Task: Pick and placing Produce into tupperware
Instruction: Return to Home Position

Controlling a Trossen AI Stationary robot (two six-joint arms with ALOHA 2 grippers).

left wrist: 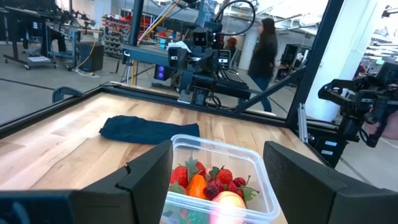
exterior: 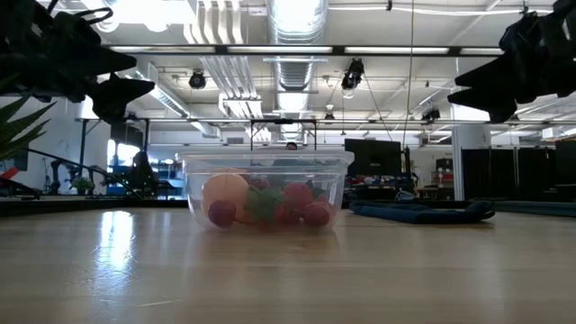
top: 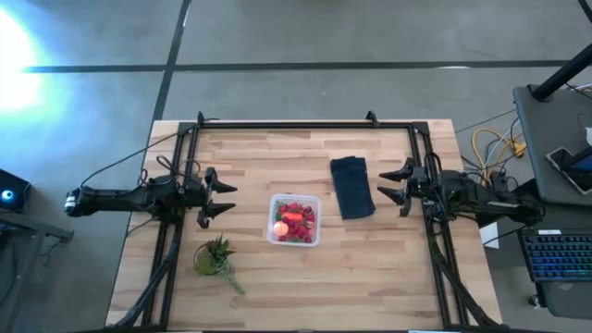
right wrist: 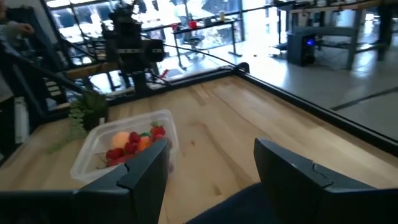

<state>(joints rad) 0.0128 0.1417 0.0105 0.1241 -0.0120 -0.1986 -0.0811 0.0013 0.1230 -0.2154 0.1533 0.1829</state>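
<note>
Tupperware [top: 295,196]: clear squarish box, rounded corners, upright, open top, at centre of table [top: 388,277] in high view.
Produce all inside:
- small red strawberry pieces [top: 302,231], green-capped, heaped from 12 round to 6 o'clock side
- peach-orange ball [top: 279,227] against wall at 8 o'clock
- elongated orange-red piece [top: 292,217] mid-box, possibly lying on berries

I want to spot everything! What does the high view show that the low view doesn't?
Only the high view: the keyboard beside the table, the floor, and both arms at full length.

Only the low view: the ceiling ducts, the lamps and the room behind.

Both: the tupperware holding the produce, the navy cloth, the green leafy bunch, and the open left gripper and right gripper, one on each side of the tupperware.
</note>
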